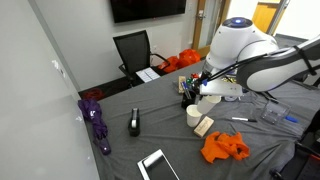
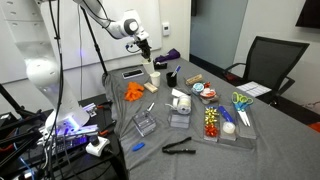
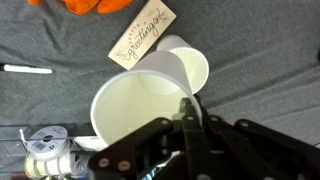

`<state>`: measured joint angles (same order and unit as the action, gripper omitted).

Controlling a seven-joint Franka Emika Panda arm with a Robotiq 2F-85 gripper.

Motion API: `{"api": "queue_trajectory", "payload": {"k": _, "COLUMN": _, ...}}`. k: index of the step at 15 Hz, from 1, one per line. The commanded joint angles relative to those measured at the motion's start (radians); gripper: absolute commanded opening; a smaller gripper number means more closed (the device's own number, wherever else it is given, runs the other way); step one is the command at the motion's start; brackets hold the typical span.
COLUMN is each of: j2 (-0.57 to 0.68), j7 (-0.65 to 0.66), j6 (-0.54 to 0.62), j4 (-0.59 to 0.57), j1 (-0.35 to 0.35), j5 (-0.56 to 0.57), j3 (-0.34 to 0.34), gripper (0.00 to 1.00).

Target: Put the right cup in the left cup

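Note:
My gripper [image 3: 188,108] is shut on the rim of one white cup [image 3: 135,105], the right cup, and holds it in the air with its mouth toward the wrist camera. The left cup [image 3: 190,62], also plain white, stands on the grey table just beyond and below the held cup. In an exterior view the gripper [image 1: 207,90] holds its cup [image 1: 209,98] slightly above and beside the standing cup [image 1: 194,115]. In an exterior view the gripper [image 2: 148,53] hangs over the standing cup [image 2: 155,75].
A wooden tag [image 3: 142,42] and an orange cloth [image 1: 224,147] lie next to the standing cup. A white marker [image 3: 28,69], a black pen holder [image 1: 188,90], a black desk tool, a purple folded umbrella and clear trays [image 2: 215,122] are on the table.

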<state>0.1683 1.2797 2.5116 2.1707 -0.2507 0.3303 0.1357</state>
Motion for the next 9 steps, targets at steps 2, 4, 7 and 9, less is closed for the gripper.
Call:
{"api": "queue_trajectory", "payload": {"k": 2, "j2": 0.133, "j7": 0.118, "j6": -0.002, "j4": -0.127, "j1": -0.045, "j5": 0.038, "j3": -0.025, "gripper": 0.01}}
{"api": "queue_trajectory", "payload": {"k": 4, "j2": 0.166, "j7": 0.141, "j6": -0.006, "j4": -0.163, "j1": -0.060, "j5": 0.028, "j3": -0.035, "gripper": 0.01}}
{"api": "queue_trajectory", "payload": {"k": 7, "j2": 0.199, "j7": 0.156, "j6": -0.015, "j4": -0.204, "j1": -0.079, "j5": 0.026, "j3": -0.053, "gripper": 0.01}}
{"api": "queue_trajectory", "payload": {"k": 9, "j2": 0.207, "j7": 0.158, "j6": -0.035, "j4": -0.221, "j1": -0.088, "j5": 0.033, "j3": -0.066, "gripper": 0.01}}
